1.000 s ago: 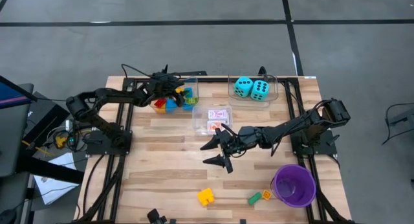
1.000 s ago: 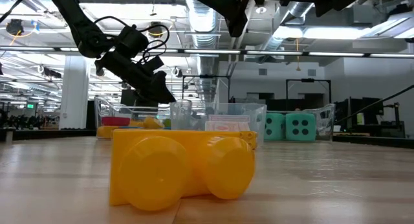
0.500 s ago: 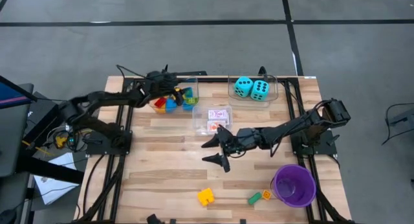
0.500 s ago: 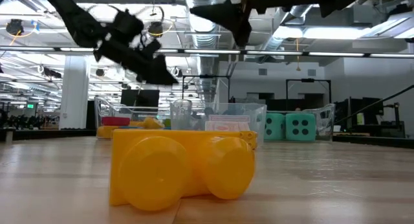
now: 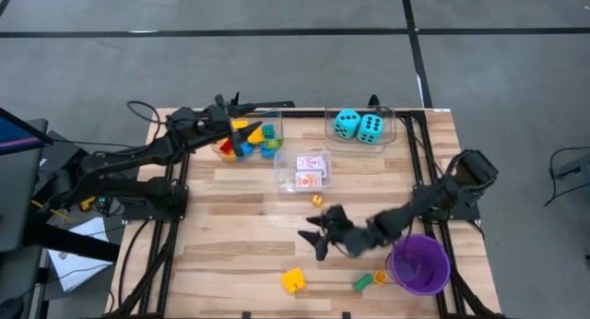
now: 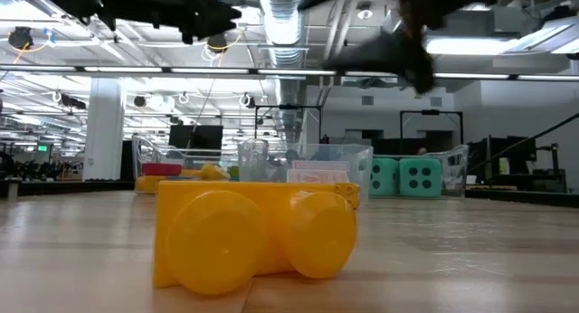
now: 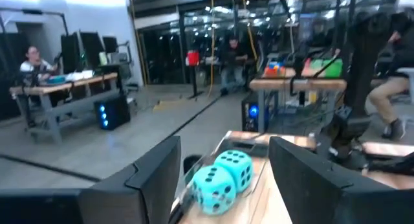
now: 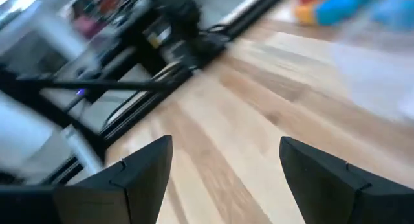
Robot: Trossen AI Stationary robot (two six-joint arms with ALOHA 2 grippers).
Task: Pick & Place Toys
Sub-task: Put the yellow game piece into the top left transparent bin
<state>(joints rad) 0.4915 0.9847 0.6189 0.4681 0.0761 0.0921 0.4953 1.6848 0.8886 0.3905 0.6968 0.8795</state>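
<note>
Yellow brick: front of table, green brick beside purple cup. Dice, card packs: clear bins. Right gripper: above table near yellow brick, jaws apart, empty. Left gripper: over brick bin, jaws apart.

Grey concrete floor with dark lines, exposed ceiling ducts, strip lights, desks with seated people

A wooden table carries clear bins, a purple cup and loose bricks.
</note>
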